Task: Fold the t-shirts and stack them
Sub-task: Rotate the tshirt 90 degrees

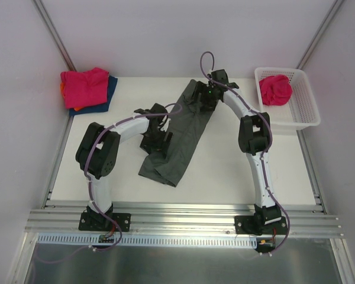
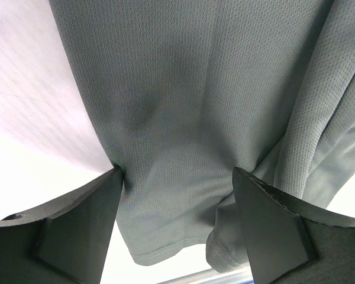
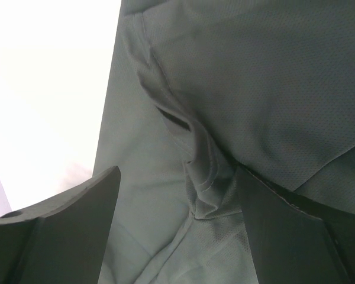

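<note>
A dark grey t-shirt [image 1: 180,139] lies bunched in a long strip across the middle of the table. My left gripper [image 1: 157,141] is open over its near-left part; in the left wrist view [image 2: 177,177] the grey cloth [image 2: 183,118] spans the gap between the fingers. My right gripper [image 1: 196,97] is open at the strip's far end; in the right wrist view [image 3: 178,177] a creased seam of the shirt [image 3: 204,189] lies between its fingers. A pink t-shirt [image 1: 84,87] lies folded on blue [image 1: 109,94] and orange [image 1: 77,108] ones at the far left.
A white lattice basket [image 1: 305,103] stands at the far right with a crumpled pink t-shirt [image 1: 276,90] inside. The white table [image 1: 236,171] ends at a metal rail [image 1: 183,216] near the arm bases. Walls close in the left, right and back.
</note>
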`<state>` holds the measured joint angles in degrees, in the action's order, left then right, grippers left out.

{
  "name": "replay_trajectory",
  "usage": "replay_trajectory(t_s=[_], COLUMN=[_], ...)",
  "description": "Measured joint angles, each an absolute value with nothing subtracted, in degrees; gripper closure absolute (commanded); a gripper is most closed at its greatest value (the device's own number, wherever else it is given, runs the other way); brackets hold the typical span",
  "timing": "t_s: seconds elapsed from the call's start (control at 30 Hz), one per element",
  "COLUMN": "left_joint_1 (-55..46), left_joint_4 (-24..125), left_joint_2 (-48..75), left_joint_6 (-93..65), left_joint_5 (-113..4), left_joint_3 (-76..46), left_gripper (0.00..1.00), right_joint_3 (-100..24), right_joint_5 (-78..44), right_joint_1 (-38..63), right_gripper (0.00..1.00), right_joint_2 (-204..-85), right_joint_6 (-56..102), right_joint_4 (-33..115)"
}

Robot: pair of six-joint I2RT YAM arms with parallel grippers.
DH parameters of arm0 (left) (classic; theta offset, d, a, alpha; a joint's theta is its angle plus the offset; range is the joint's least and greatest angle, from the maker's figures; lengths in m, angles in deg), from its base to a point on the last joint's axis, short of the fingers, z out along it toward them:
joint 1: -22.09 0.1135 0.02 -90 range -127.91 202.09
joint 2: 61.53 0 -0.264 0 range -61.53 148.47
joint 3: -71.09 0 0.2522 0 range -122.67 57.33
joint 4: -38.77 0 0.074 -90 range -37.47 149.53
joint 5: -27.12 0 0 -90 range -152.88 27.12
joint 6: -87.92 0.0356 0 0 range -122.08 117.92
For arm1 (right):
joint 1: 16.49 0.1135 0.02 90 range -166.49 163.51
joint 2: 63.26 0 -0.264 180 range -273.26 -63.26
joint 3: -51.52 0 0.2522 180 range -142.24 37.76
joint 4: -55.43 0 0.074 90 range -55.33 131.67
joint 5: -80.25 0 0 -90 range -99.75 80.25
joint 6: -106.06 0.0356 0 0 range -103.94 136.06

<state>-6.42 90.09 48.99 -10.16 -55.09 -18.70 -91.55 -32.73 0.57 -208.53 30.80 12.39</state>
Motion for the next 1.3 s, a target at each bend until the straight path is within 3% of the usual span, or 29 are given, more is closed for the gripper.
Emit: replay_trajectory(t_s=[0.8, 0.9, 1.1, 1.3], left_joint_1=[-18.77, -19.58, -20.10, -19.58], left_joint_4=[90.61, 90.44, 90.72, 92.73], left_joint_2=[45.43, 44.95, 43.53, 39.48], left_joint_6=[-15.23, -15.23, -14.96, -12.04], left_joint_5=[-52.58, -52.66, -55.44, -61.43], left_joint_3=[-13.33, -12.76, -12.28, -16.54], left_gripper=[0.24, 0.20, 0.02, 0.01], right_joint_3=[-94.13, -94.13, -94.13, -92.32], right_joint_5=[-32.71, -32.69, -31.66, -27.75], right_joint_1=[1.77, 2.25, 3.30, 3.80], right_gripper=[0.16, 0.16, 0.09, 0.07], right_joint_2=[-210.17, -210.15, -209.93, -204.69], right_joint_6=[31.02, 30.96, 28.38, 22.67], right_joint_4=[12.46, 12.46, 12.28, 9.25])
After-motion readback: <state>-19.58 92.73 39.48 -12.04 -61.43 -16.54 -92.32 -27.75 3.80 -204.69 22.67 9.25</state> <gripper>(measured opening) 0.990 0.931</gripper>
